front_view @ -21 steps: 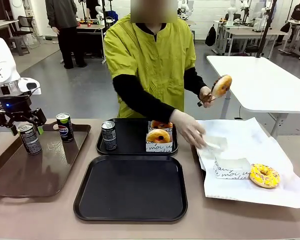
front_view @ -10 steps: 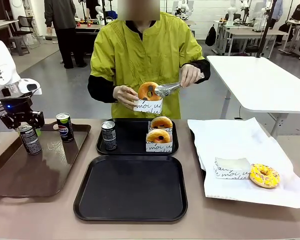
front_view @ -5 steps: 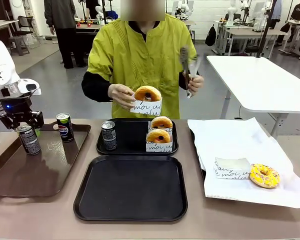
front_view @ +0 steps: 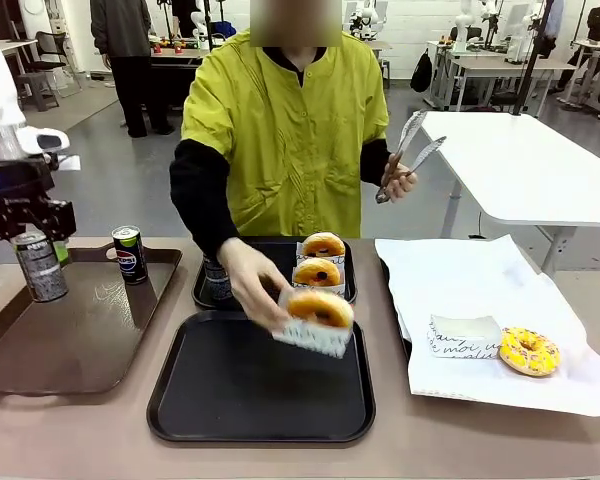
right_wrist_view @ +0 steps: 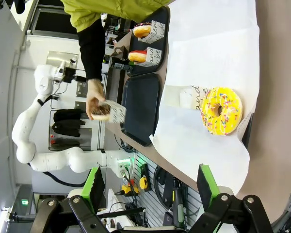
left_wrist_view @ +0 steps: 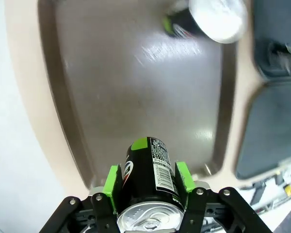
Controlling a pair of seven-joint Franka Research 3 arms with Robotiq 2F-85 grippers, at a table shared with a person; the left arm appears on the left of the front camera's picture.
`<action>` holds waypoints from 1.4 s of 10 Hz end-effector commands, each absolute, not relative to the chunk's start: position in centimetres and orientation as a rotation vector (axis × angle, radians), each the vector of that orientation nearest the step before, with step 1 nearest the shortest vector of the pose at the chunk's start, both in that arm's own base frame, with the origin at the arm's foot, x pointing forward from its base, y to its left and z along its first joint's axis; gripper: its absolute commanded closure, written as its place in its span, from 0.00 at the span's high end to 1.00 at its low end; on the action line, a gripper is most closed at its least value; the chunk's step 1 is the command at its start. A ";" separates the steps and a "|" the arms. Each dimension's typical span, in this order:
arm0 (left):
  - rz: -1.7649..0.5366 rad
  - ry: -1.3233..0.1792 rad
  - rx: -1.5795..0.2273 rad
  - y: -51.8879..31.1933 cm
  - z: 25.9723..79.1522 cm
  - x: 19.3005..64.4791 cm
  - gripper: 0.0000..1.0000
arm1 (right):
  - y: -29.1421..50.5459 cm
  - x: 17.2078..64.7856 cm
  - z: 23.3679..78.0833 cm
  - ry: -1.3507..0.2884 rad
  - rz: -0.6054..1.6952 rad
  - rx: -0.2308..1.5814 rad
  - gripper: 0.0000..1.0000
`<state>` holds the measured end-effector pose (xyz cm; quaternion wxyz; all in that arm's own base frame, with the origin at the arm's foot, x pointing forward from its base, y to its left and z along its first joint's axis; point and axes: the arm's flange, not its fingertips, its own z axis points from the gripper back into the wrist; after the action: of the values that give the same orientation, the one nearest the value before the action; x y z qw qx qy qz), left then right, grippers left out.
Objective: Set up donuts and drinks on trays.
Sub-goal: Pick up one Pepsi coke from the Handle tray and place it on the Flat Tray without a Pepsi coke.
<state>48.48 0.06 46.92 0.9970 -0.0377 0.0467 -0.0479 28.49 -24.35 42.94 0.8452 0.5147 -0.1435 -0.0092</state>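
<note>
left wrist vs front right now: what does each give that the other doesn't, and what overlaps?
Left wrist adds: the soda can from above, its silver top and pull tab, with green pads against both its sides. Front adds: the person's hand holding a boxed donut over the near black tray, tongs in the other hand. Shared: left gripper on that can, Pepsi can, brown tray.

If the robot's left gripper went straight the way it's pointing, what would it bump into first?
Probably the brown tray. The left gripper, shut on a soda can, points down at the tray's bare floor, so the can's bottom would touch there first. How far off it is, I can't tell.
</note>
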 end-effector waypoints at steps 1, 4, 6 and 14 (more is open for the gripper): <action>-0.196 0.106 -0.089 -1.3 50.7 45.7 0.50 | -24.2 28.5 42.9 -0.320 -0.021 1.103 1.00; -0.285 0.078 -0.075 -3.8 53.6 41.8 0.50 | -24.2 28.5 42.9 -0.320 -0.021 1.103 1.00; -0.273 0.079 -0.064 -4.4 54.5 41.2 0.50 | -24.2 28.5 42.9 -0.320 -0.021 1.103 1.00; -0.269 0.084 -0.065 -4.8 54.6 41.4 0.50 | -24.2 28.5 42.9 -0.320 -0.021 1.103 1.00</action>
<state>41.46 -4.74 54.35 0.9898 -0.0313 0.0429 -0.1321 28.50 -24.35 42.94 0.8453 0.5146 -0.1434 -0.0091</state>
